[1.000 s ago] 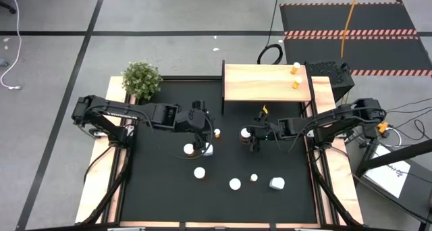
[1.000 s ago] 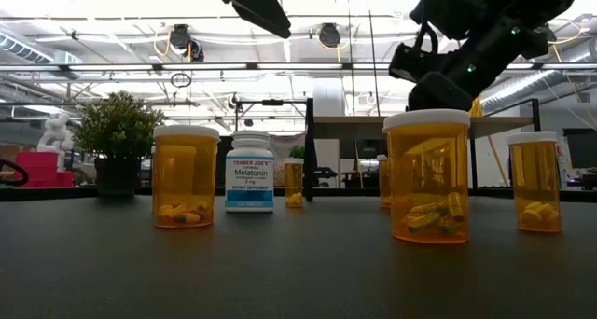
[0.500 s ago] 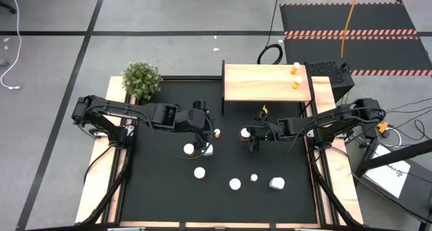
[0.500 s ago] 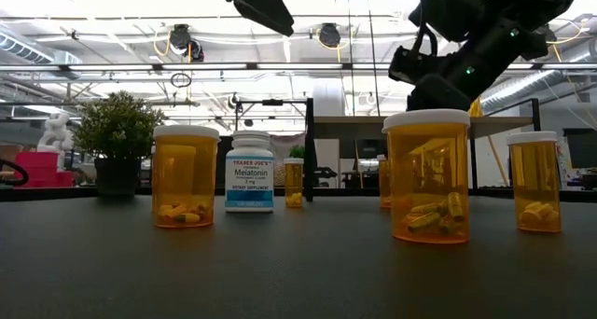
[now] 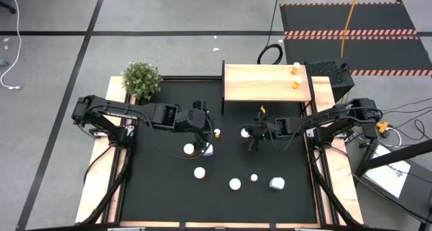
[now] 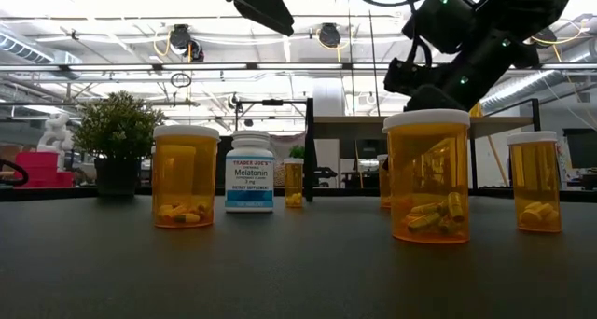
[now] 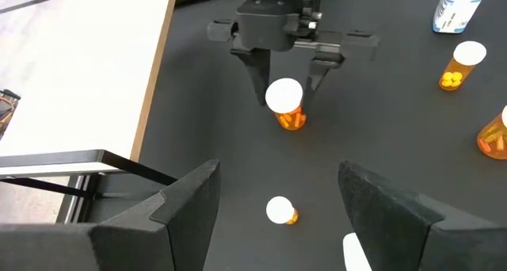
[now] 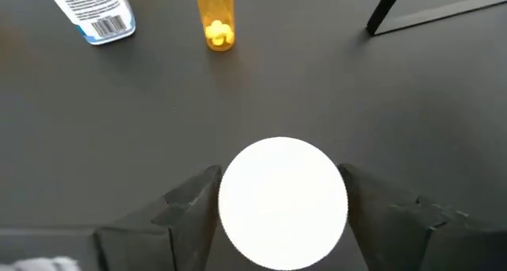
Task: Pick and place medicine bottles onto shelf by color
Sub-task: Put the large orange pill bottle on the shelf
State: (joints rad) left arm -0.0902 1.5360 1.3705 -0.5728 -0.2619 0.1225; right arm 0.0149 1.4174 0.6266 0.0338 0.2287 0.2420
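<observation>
Bottle, orange with a white cap, stands upright on the black mat just in front of the shelf. We find the right gripper lowered around this bottle, one finger on either side of the cap. In the left wrist view the fingers sit close to the cap with a sliver of mat visible on one side, so we cannot tell whether they are pressing it yet. We note two small orange bottles already on the shelf, at its end nearest the right arm. The left gripper hangs above the mat in front of the shelf's other end, fingers spread and empty, with a white bottle beneath it. Further capped bottles stand scattered farther from the shelf. A potted plant sits beside the shelf's far end.
</observation>
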